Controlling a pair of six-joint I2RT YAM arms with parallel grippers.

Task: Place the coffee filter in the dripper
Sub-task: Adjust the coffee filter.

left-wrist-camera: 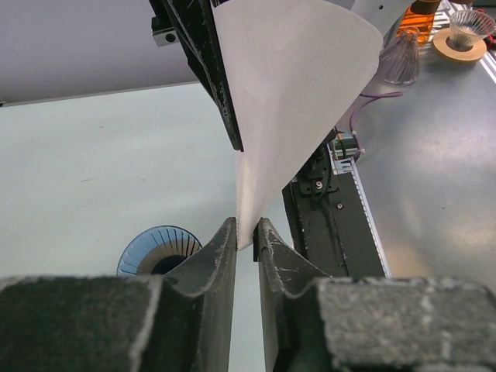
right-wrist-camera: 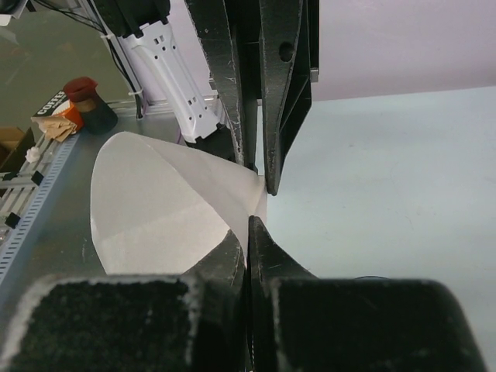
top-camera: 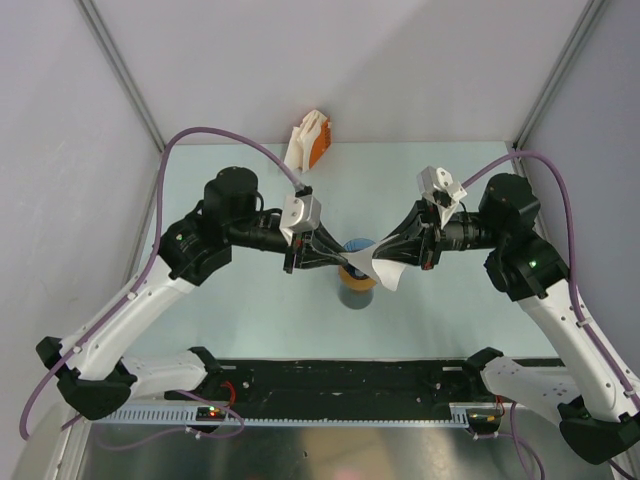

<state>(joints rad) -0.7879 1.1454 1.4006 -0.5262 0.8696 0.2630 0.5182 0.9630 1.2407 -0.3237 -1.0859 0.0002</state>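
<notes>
1 dripper (left-wrist-camera: 159, 246) | coffee filter (left-wrist-camera: 294, 101) outside it, pinched in right gripper (right-wrist-camera: 248, 232)

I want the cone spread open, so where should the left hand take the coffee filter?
The coffee filter by its narrow end, from opposite the right hand pinching its edge: there the paper hangs flat inside the left hand.

place: robot lab cell | evidence: white panel walls (top-camera: 350, 60), metal bench (top-camera: 300, 455)
</notes>
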